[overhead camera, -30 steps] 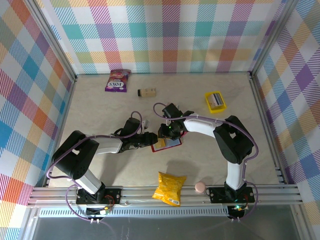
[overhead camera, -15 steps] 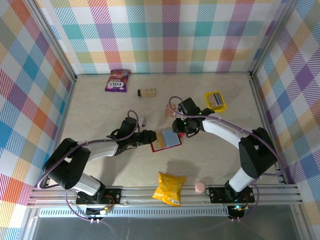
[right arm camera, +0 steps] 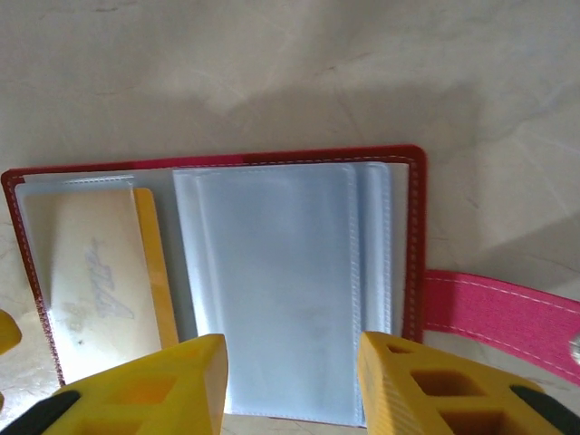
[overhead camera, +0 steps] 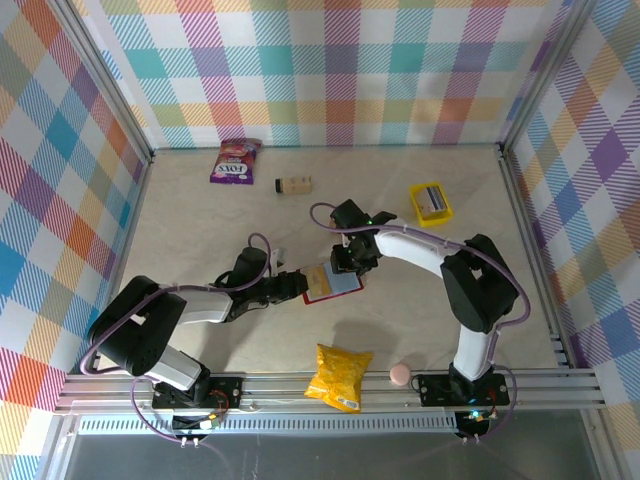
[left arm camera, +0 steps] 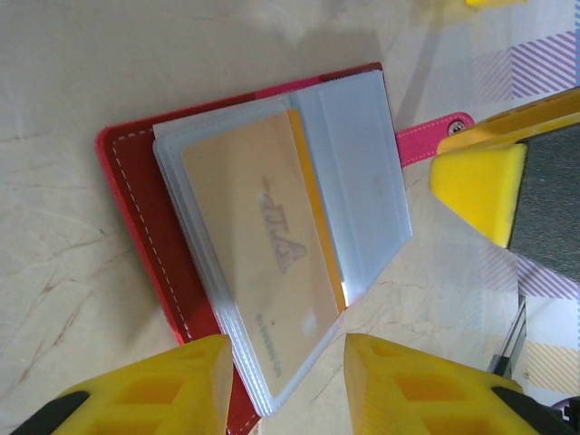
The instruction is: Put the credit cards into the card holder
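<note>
The card holder [overhead camera: 333,283], a red case with clear pockets, lies open on the table between the two arms. A yellow credit card [left arm camera: 263,263] sits inside a left-hand pocket, and the same card [right arm camera: 95,276] shows in the right wrist view. My left gripper [overhead camera: 299,286] is at the holder's left edge. Its jaws [left arm camera: 285,385] are open, with the corner of the pocket stack between them. My right gripper [overhead camera: 347,264] hangs over the holder's far edge. Its jaws [right arm camera: 292,385] are open over an empty clear pocket [right arm camera: 281,290]. The pink snap tab [right arm camera: 498,308] sticks out to the side.
A yellow tray [overhead camera: 417,203] with a grey flat thing in it stands at the back right. A purple snack bag [overhead camera: 235,160] and a small beige box [overhead camera: 294,184] lie near the back wall. A yellow chips bag [overhead camera: 342,376] and a pink round thing [overhead camera: 400,374] lie near the front.
My right gripper swung off to the back right and came back over the holder's far edge. My left gripper slid a little toward the near left. Both pairs of jaws spread slightly.
</note>
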Motion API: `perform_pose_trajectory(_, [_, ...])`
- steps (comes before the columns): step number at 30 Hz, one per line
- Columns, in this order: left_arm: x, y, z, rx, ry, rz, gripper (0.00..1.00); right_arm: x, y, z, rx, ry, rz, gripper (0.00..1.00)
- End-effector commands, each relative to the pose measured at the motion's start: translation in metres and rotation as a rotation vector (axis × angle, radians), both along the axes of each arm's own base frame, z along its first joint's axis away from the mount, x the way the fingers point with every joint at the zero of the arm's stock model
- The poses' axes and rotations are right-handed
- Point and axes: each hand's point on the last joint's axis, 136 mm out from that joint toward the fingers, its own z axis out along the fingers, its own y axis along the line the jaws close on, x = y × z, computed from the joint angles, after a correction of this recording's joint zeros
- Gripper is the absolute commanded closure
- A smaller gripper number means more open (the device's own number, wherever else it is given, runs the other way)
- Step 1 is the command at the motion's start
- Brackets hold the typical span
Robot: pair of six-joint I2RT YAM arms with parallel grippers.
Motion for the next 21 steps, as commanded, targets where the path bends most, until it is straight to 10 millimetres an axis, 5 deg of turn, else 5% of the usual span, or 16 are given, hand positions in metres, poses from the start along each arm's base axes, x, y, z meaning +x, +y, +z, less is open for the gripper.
perform_pose_trajectory(1, [0.004,0.0,0.015,-0.028,-0.042,0.002,0.63,0.005,0.001,0.001,-0.019,0.011,-0.01,0.58])
perform_pose_trajectory(21, [0.005,-0.001,0.004,0.001,0.0,-0.007,0.61,0.006,0.007,-0.02,-0.026,0.067,-0.015,0.56])
